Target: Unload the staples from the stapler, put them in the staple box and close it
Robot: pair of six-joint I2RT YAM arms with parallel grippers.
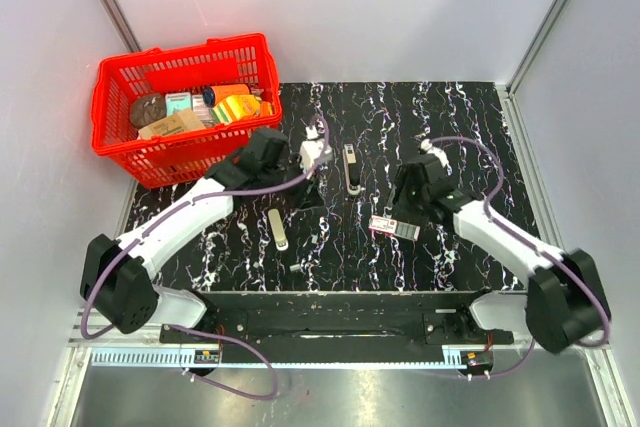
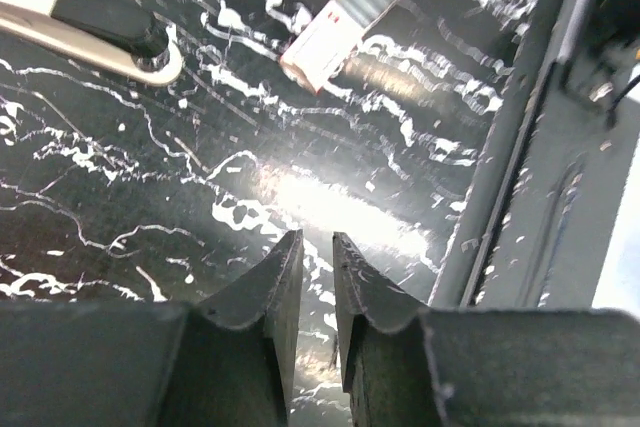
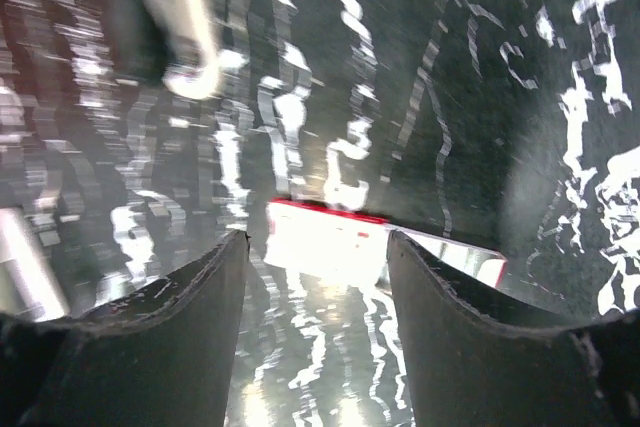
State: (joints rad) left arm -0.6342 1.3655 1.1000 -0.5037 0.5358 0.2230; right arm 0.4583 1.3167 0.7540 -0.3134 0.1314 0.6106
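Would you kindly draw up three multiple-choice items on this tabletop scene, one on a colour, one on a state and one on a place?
1. The basket is: A blue; B red; C green.
2. The right gripper is: A open; B shut tight and empty; C hidden from every view.
3. The stapler lies: A in the basket; B clamped in the right gripper; C on the table, free of both arms.

Answers:
1 B, its plastic mesh is plainly red.
2 A, the right wrist view shows its jaws standing wide apart over a red-and-white box.
3 C, the top view shows it on the marbled surface between the two arms.
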